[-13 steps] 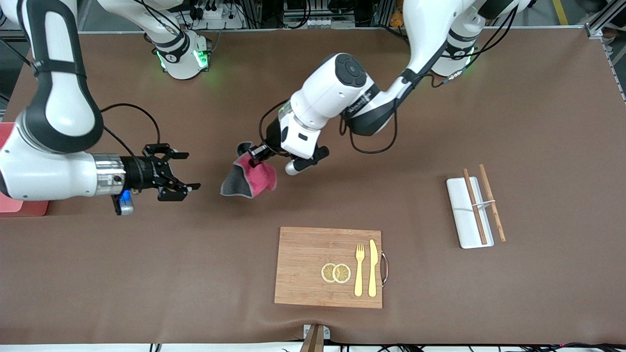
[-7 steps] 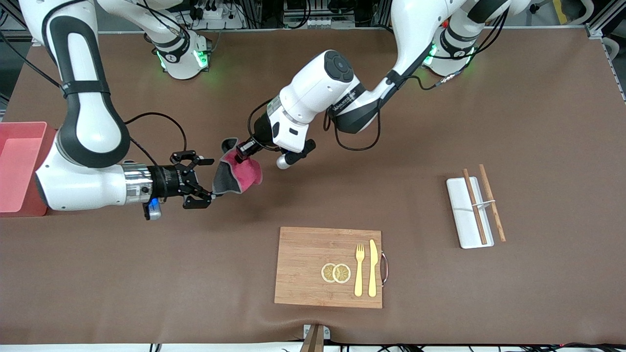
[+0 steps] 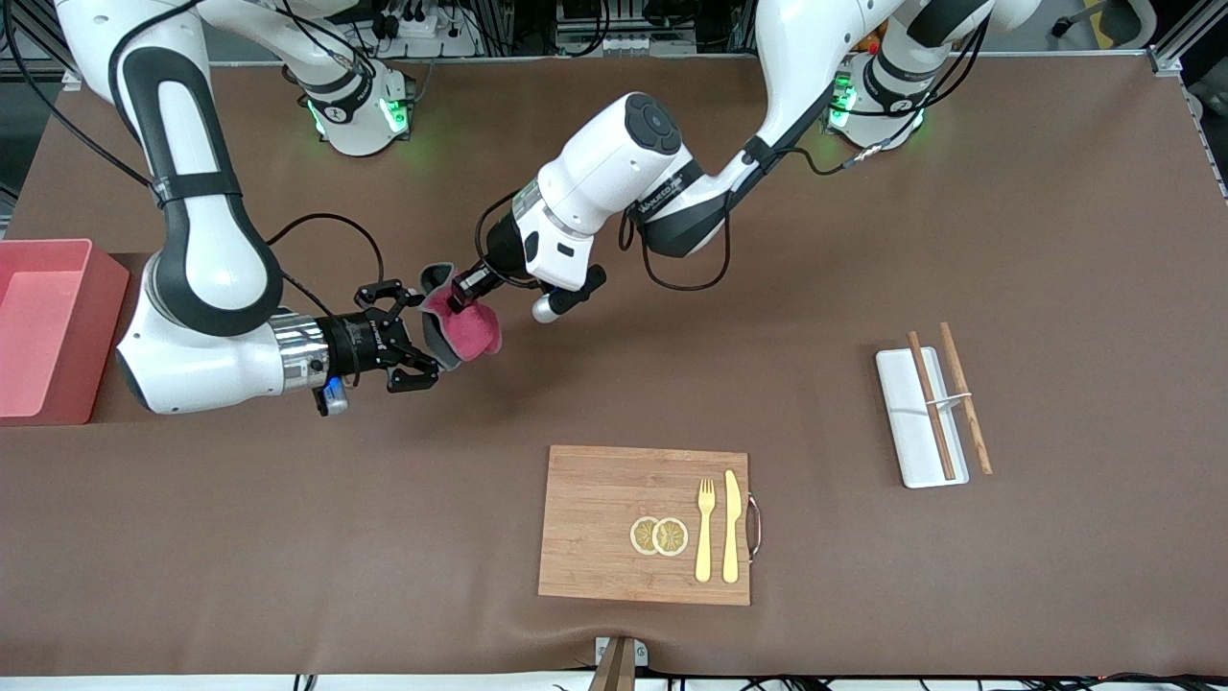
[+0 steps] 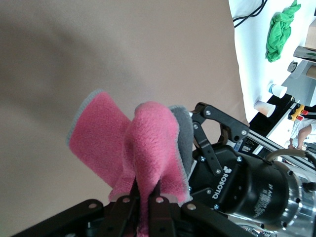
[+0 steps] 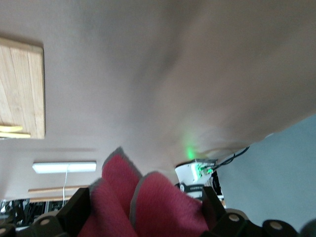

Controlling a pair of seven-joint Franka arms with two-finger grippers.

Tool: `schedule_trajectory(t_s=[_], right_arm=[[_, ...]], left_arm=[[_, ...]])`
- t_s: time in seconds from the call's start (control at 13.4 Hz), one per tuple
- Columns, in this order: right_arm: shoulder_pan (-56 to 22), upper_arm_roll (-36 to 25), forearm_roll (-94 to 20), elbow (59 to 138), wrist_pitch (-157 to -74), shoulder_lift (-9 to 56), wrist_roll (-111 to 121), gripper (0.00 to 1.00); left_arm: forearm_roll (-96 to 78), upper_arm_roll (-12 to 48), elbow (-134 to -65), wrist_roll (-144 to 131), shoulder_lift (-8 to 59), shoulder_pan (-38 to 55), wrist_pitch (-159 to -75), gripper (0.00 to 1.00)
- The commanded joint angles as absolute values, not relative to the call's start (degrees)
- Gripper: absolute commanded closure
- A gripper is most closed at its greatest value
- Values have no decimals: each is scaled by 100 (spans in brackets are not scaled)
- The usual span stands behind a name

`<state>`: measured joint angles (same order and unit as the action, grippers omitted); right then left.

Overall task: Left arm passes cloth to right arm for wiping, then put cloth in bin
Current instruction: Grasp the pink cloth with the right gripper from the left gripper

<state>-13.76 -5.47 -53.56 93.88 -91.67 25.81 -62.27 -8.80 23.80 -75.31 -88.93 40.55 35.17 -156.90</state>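
Observation:
The crimson cloth (image 3: 472, 332) with a grey reverse hangs from my left gripper (image 3: 464, 287), which is shut on its top fold over the table's middle. In the left wrist view the cloth (image 4: 148, 138) is pinched between the fingertips of the left gripper (image 4: 146, 196). My right gripper (image 3: 419, 337) is open, with its fingers (image 3: 411, 380) on either side of the cloth's hanging edge. In the right wrist view the cloth (image 5: 153, 207) fills the gap of the right gripper (image 5: 143, 217). The pink bin (image 3: 104, 317) stands at the right arm's end of the table.
A wooden board (image 3: 595, 518) with lemon slices, a fork (image 3: 705, 528) and a knife lies nearer the front camera. A flat white tray (image 3: 907, 422) with chopsticks lies toward the left arm's end. The board's corner shows in the right wrist view (image 5: 19, 89).
The left gripper has carried the cloth toward the right arm's end. The right arm has come in to meet it, and its open fingers now stand around the cloth.

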Motion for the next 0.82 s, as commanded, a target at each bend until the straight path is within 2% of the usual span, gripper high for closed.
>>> schedule_trajectory(t_s=[0.0, 0.15, 0.22, 0.3, 0.37, 0.45, 0.52, 0.75], right_arm=[[-1415, -580, -5896, 9448, -8983, 2461, -6267, 0], [-1459, -580, -5950, 9483, -8983, 2443, -6214, 0], [-1459, -580, -5950, 9483, -8982, 2452, -6144, 12], [-1459, -589, -5950, 9483, -9000, 2470, -6048, 39], [-1459, -589, -5950, 9492, -9009, 2478, -5942, 60], [-1459, -589, -5941, 9483, -9035, 2487, -5933, 88], [-1529, -589, -5924, 9483, -9035, 2479, -5933, 100], [-1530, -589, -5906, 9448, -9035, 2496, -5915, 100]], left_arm=[[-932, 2312, -7356, -8947, 4175, 3638, -15794, 100], [-923, 2312, -7356, -8921, 4157, 3639, -15794, 100], [-914, 2303, -7365, -8921, 4122, 3621, -15794, 100], [-923, 2303, -7365, -8930, 4096, 3612, -15794, 100], [-923, 2303, -7365, -8930, 4087, 3621, -15794, 100], [-923, 2303, -7357, -8938, 4078, 3621, -15794, 100], [-923, 2311, -7356, -8938, 4087, 3612, -15794, 100], [-923, 2312, -7356, -8947, 4096, 3603, -15794, 100]])
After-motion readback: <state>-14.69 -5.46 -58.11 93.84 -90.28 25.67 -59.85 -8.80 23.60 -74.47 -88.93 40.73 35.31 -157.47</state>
